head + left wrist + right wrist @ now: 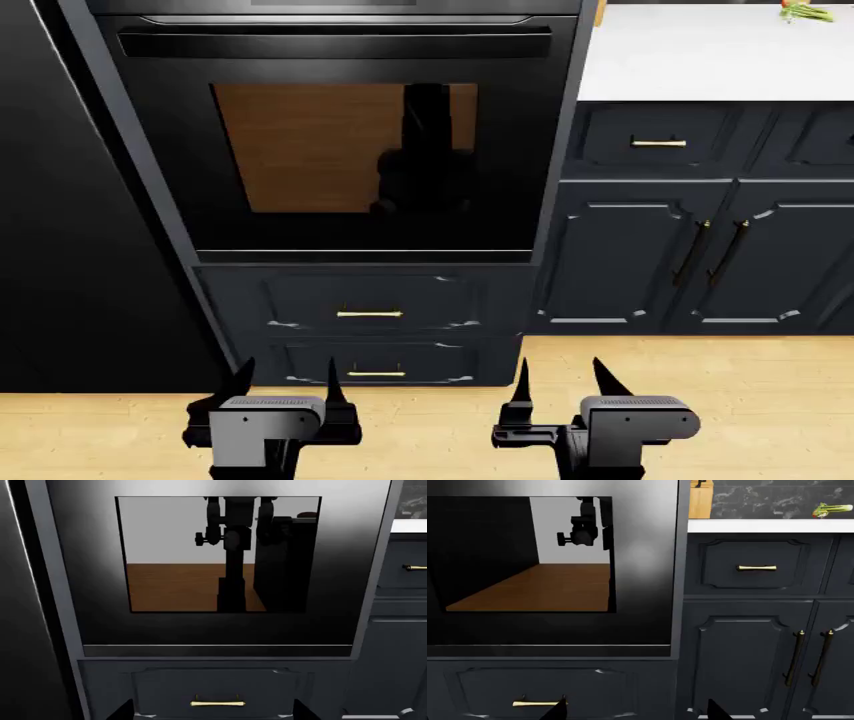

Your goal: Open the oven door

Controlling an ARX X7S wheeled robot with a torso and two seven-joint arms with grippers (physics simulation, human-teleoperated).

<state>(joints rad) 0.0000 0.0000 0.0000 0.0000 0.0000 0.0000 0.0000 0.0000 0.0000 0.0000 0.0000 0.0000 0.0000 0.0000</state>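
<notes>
The oven door [350,232] is a glossy black panel with a brown-reflecting window, standing shut in its frame. Its long black bar handle [334,42] runs along the top edge and shows only in the head view. Both grippers hang low in front of the drawers, well below the handle and apart from the door. My left gripper [288,368] is open with nothing between its fingers. My right gripper [561,368] is open too. The left wrist view faces the oven door [213,627] squarely, with my left gripper [212,712] at the picture's edge. The right wrist view shows the oven door [640,580] and my right gripper [636,710].
Two navy drawers [370,298] with brass handles sit under the oven. Navy cabinets [694,255] and a white countertop [707,55] stand to the right, with a knife block [699,500] and a green vegetable [831,508]. A tall black panel [67,200] flanks the left. Wooden floor [427,410] lies below.
</notes>
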